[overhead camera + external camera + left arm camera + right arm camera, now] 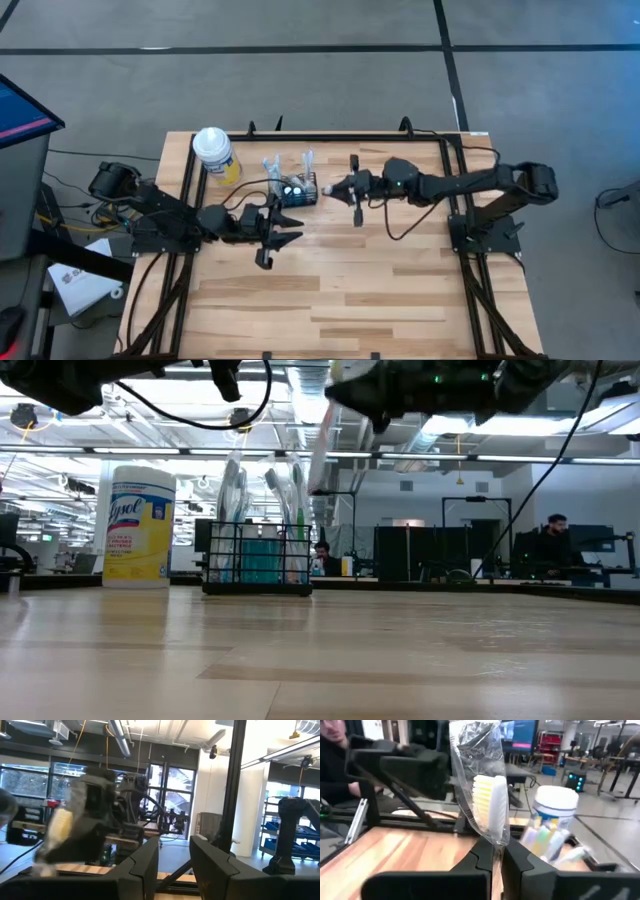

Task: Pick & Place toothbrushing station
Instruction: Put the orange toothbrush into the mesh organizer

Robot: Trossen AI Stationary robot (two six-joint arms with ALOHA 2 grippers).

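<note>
A: Where is the toothbrushing station?

B: The toothbrushing station, a black wire caddy, stands on the desk toward its far edge, with wrapped brushes already upright in it. A yellow wipes canister stands near it on the left arm's side.

A: And the arms?

B: The right pincer is clamped on a toothbrush in a clear wrapper, held above the desk just beside the caddy. The left pincer hovers on the near side of the caddy, fingers partly apart and holding nothing.

A: What could go wrong?

B: In my judgement, the slick wrapper could let the brush slip or tilt, and it could snag on the brushes already inside. The left arm and its loose cable sit close to the caddy, so a careless move could nudge it.
</note>
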